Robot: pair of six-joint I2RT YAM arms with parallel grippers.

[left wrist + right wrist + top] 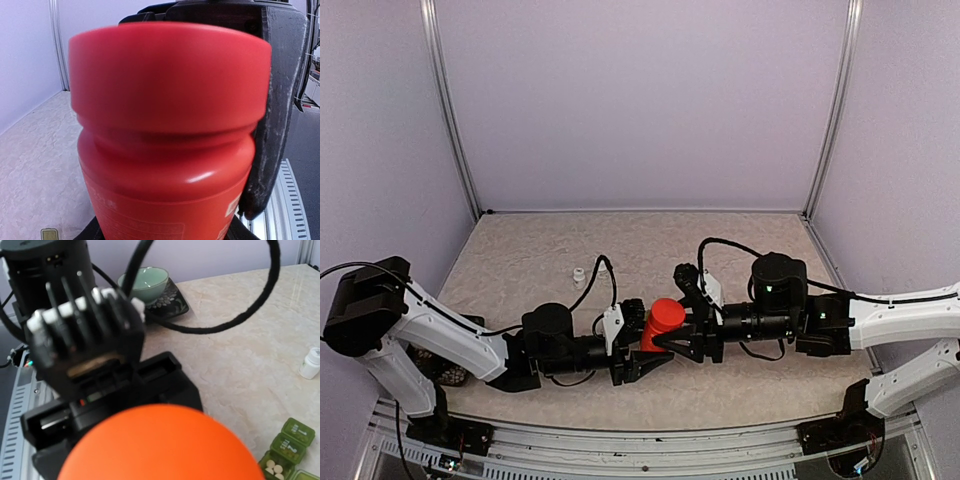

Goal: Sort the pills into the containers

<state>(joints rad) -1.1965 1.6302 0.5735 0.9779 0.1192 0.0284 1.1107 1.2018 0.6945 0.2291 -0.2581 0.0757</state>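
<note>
Though left gripper (638, 362) closure is unclear, right gripper (674, 345) clamps the red bottle (665, 318) upright, cap up.

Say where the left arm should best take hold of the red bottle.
Grip the red bottle by its lower body, from the left: its wall lies below the neck, facing that arm, while the right gripper seems to hold the bottle higher up.

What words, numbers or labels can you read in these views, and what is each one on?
"1": far lid of the green pill container.
"2", less certain: the next lid.
Pale print low on the red bottle: too blurred to read.
Nothing else legible.
</note>
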